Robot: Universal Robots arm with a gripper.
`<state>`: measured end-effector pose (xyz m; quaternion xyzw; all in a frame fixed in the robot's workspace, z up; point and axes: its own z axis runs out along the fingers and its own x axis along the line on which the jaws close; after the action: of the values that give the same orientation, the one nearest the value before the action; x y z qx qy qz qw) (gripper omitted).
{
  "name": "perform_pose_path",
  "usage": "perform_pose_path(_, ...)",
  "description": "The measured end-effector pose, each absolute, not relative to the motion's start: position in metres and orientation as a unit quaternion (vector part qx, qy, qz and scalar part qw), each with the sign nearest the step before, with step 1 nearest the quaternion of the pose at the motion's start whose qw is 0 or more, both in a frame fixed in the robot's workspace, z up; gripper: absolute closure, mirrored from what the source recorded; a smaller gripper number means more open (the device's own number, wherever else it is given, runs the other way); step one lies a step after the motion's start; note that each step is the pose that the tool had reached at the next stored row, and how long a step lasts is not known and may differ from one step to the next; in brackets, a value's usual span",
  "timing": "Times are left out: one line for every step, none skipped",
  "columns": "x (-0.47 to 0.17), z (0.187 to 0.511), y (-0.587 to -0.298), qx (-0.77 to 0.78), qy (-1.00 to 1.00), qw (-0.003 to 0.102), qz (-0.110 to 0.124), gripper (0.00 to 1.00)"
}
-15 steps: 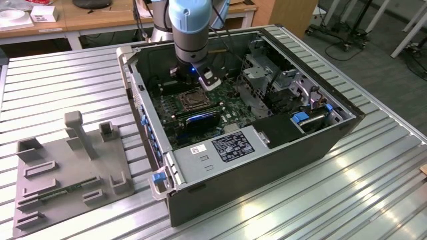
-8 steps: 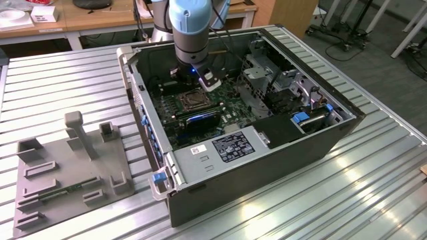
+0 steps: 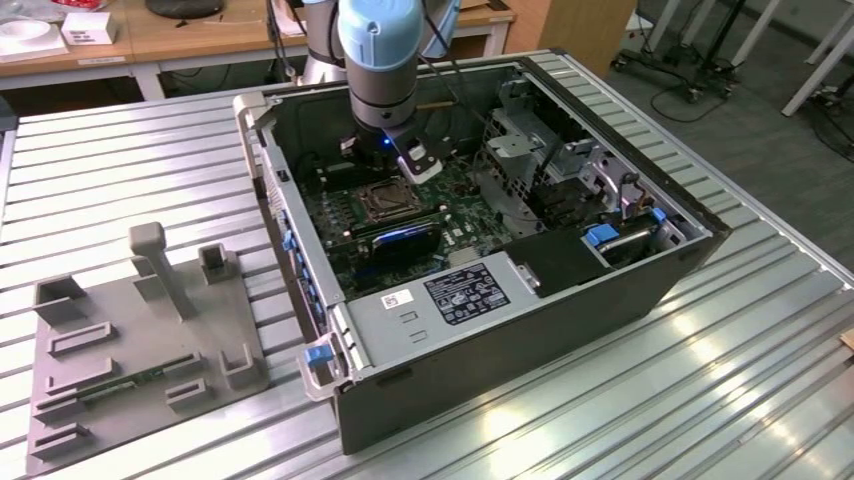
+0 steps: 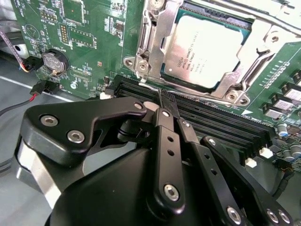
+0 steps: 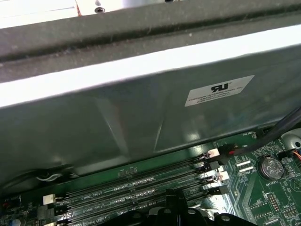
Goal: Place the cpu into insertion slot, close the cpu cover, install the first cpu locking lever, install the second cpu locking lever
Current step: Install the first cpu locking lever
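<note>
Seating is done: your cpu (image 4: 204, 52) lies in the insertion slot (image 3: 360, 200), cpu cover (image 4: 162, 33) seemingly down; fingers (image 4: 165, 122), clenched on nothing, hover at the slot's twelve o'clock in the exterior view; latching seems left

The small, thin, square, pale tan-silver cpu (image 4: 204, 49) is lying flat and face up inside the square insertion slot (image 4: 139, 65) with its silver metal rim. The slot is sitting just beside the long black memory slots (image 4: 211, 120), its near edge running roughly parallel to them. The thin, square, silver metal cpu cover (image 4: 160, 35) is lying down over the slot, its frame surrounding the chip and its large central window leaving the chip's top showing.
</note>
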<state>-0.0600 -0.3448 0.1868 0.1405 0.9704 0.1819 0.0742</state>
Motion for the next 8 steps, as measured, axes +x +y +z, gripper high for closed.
perform_pose_path(-0.06,0.1868,-0.3447,0.14,0.97,0.074,0.182,0.89)
perform_pose_path(-0.06,0.1868,-0.3447,0.141,0.97,0.074,0.182,0.89)
perform_pose_path(-0.06,0.1868,-0.3448,0.141,0.97,0.074,0.182,0.89)
perform_pose_path(-0.06,0.1867,-0.3447,0.141,0.97,0.074,0.182,0.89)
perform_pose_path(-0.06,0.1867,-0.3447,0.141,0.97,0.074,0.182,0.89)
perform_pose_path(-0.06,0.1868,-0.3447,0.141,0.97,0.074,0.182,0.89)
perform_pose_path(-0.06,0.187,-0.3446,0.141,0.97,0.074,0.182,0.89)
perform_pose_path(-0.06,0.1872,-0.3445,0.141,0.97,0.074,0.182,0.89)
